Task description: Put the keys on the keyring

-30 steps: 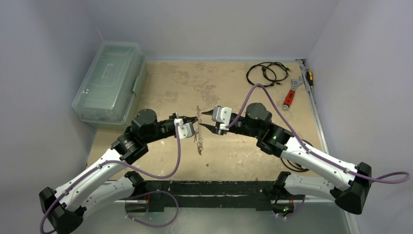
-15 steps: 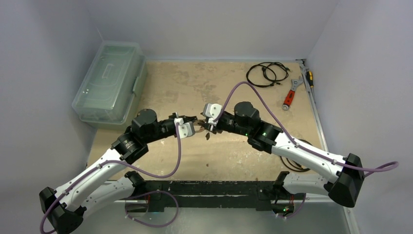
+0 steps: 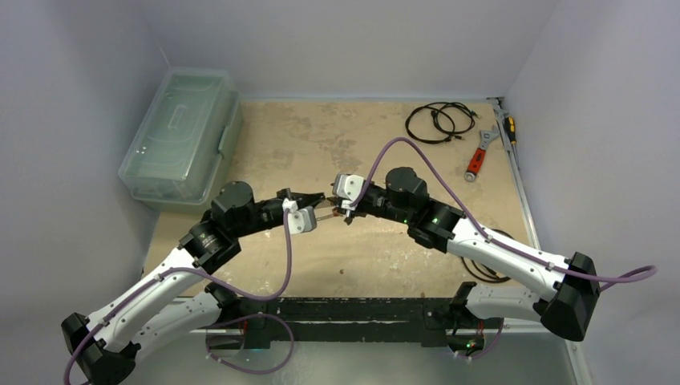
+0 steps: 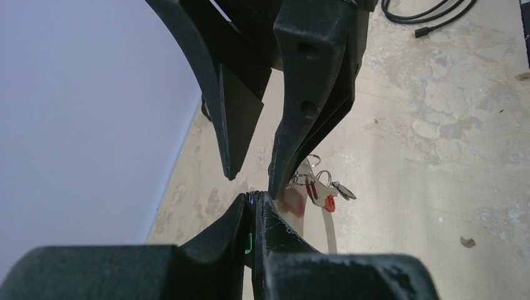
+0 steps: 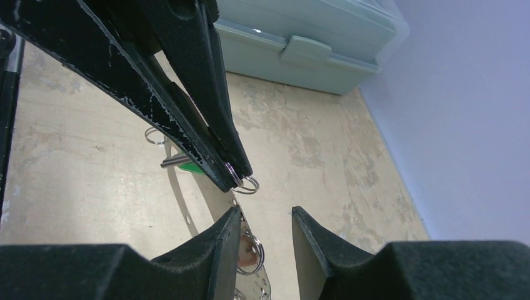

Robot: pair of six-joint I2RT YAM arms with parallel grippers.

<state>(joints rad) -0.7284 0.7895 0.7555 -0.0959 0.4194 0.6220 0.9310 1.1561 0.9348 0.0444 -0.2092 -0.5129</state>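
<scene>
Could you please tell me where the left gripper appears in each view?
Top external: left gripper at picture centre, tip to tip with right gripper.
Left wrist: left gripper bottom centre, shut.
Right wrist: left gripper reaching in from upper left.
Shared landmark: the right gripper, facing it in every view.

A pale green plastic box with its lid on is sitting at the back left of the worn wooden table, by the left wall. At the back right a black cable is lying in loose loops. Just beside it, a wrench with a red handle is resting at a slant. A screwdriver with a yellow-and-black handle is lying along the right edge, near the wrench.
</scene>
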